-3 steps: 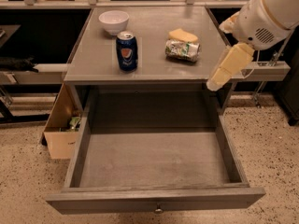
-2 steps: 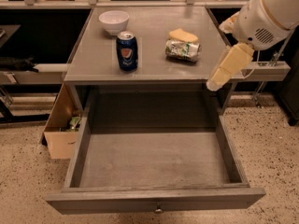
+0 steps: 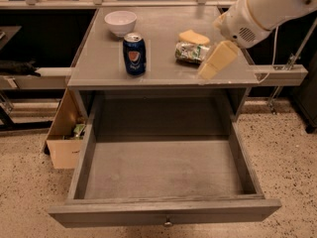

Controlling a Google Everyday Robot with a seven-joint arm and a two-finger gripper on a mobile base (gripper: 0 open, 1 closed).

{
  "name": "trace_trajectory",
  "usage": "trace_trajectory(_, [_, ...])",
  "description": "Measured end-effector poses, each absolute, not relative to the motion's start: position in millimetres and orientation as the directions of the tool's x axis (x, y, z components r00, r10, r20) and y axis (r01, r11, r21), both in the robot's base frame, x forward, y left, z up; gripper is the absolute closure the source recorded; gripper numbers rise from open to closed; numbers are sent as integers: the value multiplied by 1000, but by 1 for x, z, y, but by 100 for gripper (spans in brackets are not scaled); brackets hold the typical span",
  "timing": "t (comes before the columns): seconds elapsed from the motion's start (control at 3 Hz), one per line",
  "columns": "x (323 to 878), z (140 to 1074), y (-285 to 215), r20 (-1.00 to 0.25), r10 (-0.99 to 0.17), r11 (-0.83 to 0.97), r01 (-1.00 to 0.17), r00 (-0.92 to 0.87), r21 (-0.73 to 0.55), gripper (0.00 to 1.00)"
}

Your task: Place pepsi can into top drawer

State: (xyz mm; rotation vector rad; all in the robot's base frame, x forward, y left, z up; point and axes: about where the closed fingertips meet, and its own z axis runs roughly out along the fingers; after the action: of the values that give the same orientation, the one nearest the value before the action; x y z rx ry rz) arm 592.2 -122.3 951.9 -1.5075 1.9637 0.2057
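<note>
The pepsi can (image 3: 134,54) stands upright on the grey table top (image 3: 163,76), left of centre. The top drawer (image 3: 163,209) is pulled fully out below the table top, and its inside shows nothing in it. Its small round knob (image 3: 168,223) is on the front panel. My gripper (image 3: 217,60) hangs over the right part of the table top, right of the can and well apart from it, holding nothing that I can see. It sits just right of the foil packet.
A white bowl (image 3: 121,22) sits at the back left of the table top. A silvery-green foil packet (image 3: 191,52) and a yellow sponge-like piece (image 3: 194,36) lie to the right of the can. A tan cardboard box (image 3: 63,135) stands on the floor to the left of the drawer.
My gripper has moved left and slightly back over the table top, closer to the foil packet. The can and the drawer have not moved.
</note>
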Motion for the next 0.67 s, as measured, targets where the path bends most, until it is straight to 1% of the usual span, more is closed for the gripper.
trace_trajectory(0.67, [669,930,-57,-708,-701,328,-921,-86,-212,0])
